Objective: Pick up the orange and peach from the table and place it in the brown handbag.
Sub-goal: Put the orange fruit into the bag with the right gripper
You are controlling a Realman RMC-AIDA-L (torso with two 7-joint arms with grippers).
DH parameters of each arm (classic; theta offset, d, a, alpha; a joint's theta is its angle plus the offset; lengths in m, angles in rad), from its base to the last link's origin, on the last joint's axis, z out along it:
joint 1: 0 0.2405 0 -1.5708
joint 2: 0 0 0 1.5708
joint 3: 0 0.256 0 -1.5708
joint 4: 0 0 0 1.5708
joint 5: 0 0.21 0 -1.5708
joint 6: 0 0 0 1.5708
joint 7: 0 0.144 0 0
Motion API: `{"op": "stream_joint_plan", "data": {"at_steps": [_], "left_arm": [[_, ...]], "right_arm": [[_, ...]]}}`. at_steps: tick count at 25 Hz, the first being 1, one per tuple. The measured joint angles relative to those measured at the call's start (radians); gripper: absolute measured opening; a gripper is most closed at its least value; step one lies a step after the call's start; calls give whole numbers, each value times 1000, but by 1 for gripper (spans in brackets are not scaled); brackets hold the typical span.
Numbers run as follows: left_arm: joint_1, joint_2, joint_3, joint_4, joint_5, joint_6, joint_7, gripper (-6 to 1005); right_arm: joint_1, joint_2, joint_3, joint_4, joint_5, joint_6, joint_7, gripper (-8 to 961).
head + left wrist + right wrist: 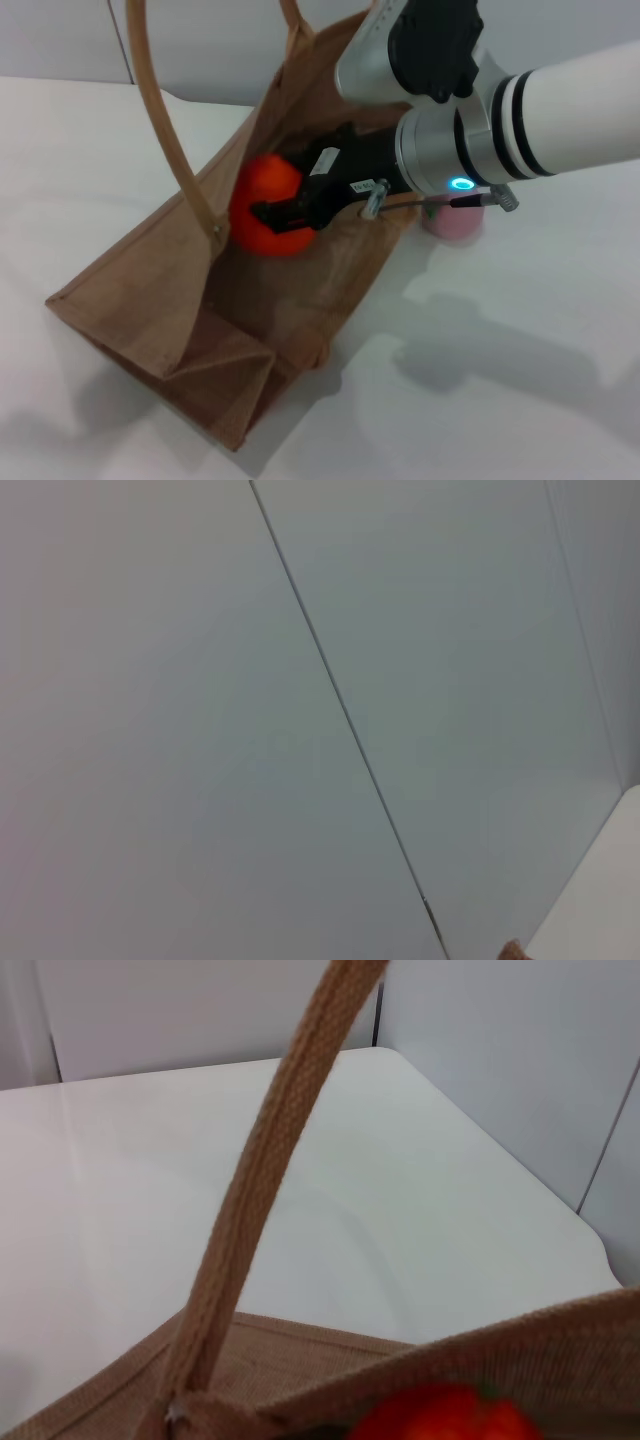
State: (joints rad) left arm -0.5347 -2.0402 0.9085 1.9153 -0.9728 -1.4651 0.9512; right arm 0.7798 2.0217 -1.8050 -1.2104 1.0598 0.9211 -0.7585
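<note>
The brown handbag point(150, 310) stands open on the white table, its long handles arching up. My right gripper point(285, 215) reaches into the bag's mouth and is opening to let go of the orange point(262, 195), inside the bag's upper part. The orange also shows at the edge of the right wrist view point(445, 1415), behind the bag's rim and a handle point(265, 1190). The peach point(452, 222) sits on the table just outside the bag, mostly hidden behind my right arm. My left gripper is out of view; its wrist view shows only a wall.
The white table point(520, 380) spreads around the bag, with its far edge and corner in the right wrist view point(590, 1240). A grey panelled wall stands behind the table.
</note>
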Motion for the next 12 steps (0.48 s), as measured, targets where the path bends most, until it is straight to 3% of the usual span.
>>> {"op": "stream_joint_plan", "data": {"at_steps": [5,12], "left_arm": [[5,0,-3,2,0,0,0,95],[18,1,-10,2,1,5,0,95]], "right_arm": [[1,0,0,0,1,-1,0,747],[1,0,3,-3,1,14,9,816]]}}
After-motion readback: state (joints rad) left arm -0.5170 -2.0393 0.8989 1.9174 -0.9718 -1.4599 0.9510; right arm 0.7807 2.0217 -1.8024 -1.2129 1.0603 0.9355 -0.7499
